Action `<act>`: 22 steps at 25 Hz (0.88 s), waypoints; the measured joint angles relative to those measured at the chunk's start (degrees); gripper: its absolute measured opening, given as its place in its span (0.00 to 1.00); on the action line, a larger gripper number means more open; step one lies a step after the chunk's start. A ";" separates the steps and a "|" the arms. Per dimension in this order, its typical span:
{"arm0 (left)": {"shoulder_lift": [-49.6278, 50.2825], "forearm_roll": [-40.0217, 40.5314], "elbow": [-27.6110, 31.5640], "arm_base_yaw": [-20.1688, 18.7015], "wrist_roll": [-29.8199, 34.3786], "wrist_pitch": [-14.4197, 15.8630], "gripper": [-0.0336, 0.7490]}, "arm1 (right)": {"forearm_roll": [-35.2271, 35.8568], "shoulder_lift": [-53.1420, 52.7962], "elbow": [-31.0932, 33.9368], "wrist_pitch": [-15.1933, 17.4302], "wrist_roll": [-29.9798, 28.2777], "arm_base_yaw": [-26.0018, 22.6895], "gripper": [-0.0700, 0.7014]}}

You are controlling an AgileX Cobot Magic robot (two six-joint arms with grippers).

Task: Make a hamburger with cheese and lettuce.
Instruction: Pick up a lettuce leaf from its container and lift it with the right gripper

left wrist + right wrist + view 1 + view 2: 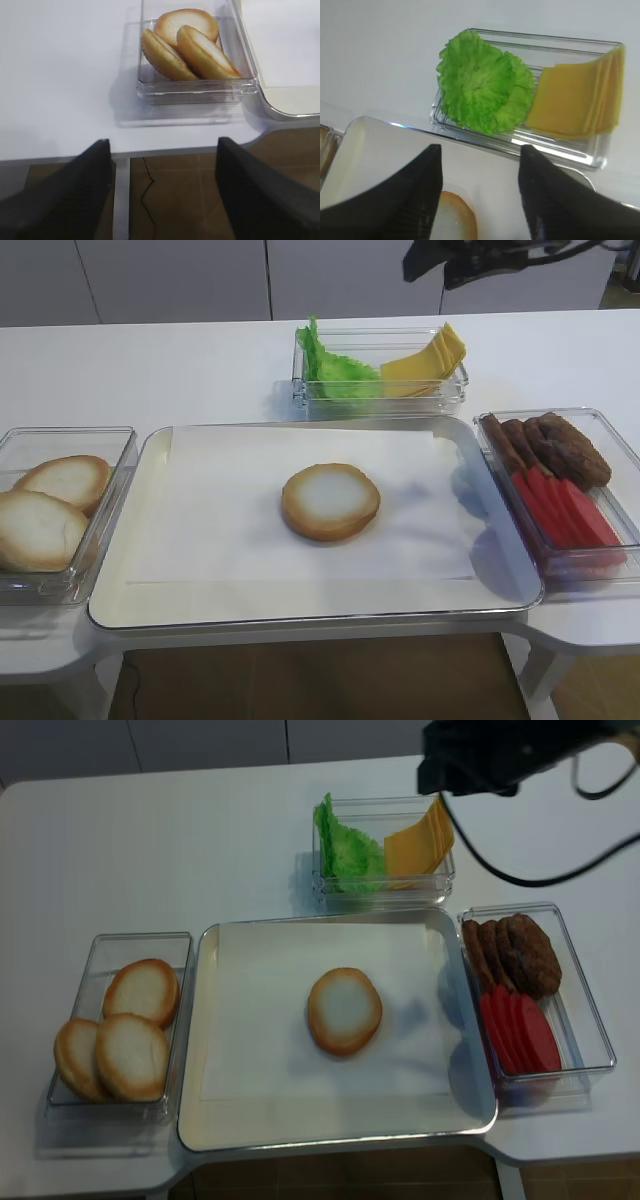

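The realsense and exterior high views show the whole layout: the hamburger (330, 501) bun half lies alone, cut face up, near the centre of the paper-lined tray (150, 610), its face pale cream inside a golden-brown crust rim. Only these views show the clear bin at 3 o'clock of the tray, holding brown meat pieces (548, 446) at its far end and red strips (565, 510) nearer the camera. The right arm appears there only as a dark mass at the upper right edge, above the table. The right wrist view shows the right gripper (480, 167): its two black fingers stand wide apart with nothing between them, hanging over the tray's far rim, the bun edge visible low between them. At 12 o'clock of the tray, a clear container (570, 152) holds the lettuce (485, 90), a bright green, frilly, roughly round leaf, at its left end, and the cheese (575, 100), thin yellow-orange square slices fanned in a stack, at its right end; the two are just touching. The left wrist view alone shows the left gripper (162, 150), fingers spread and empty, beyond the table's front edge. Ahead of it, the bin at 9 o'clock of the tray holds three spare bun halves (187, 47) leaning together.
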 joint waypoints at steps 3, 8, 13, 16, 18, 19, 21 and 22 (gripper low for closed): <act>0.00 -0.09 0.00 0.00 0.00 0.00 0.65 | 2.88 6.33 -4.71 -0.13 -2.83 0.63 0.58; 0.00 -0.09 0.00 0.00 0.00 0.00 0.65 | 9.69 16.10 -13.33 -0.33 -6.99 0.81 0.58; 0.00 -0.09 0.00 0.00 0.00 0.00 0.65 | 15.32 23.17 -19.89 -0.33 -9.10 0.90 0.58; 0.00 -0.09 0.00 0.00 0.00 0.00 0.65 | 19.80 26.28 -21.77 -0.71 -11.92 0.90 0.58; 0.00 -0.09 0.00 0.00 0.00 0.00 0.65 | 21.44 27.87 -22.64 -1.08 -12.83 0.90 0.58; 0.00 -0.09 0.00 0.00 0.00 0.00 0.65 | 21.68 28.59 -23.10 -1.37 -13.10 0.90 0.58; 0.00 -0.09 0.00 0.00 0.00 0.00 0.65 | 22.10 29.62 -23.80 -1.94 -13.27 0.90 0.58; 0.00 -0.09 0.00 0.00 0.00 0.00 0.65 | 22.23 30.09 -24.02 -2.07 -13.27 0.90 0.58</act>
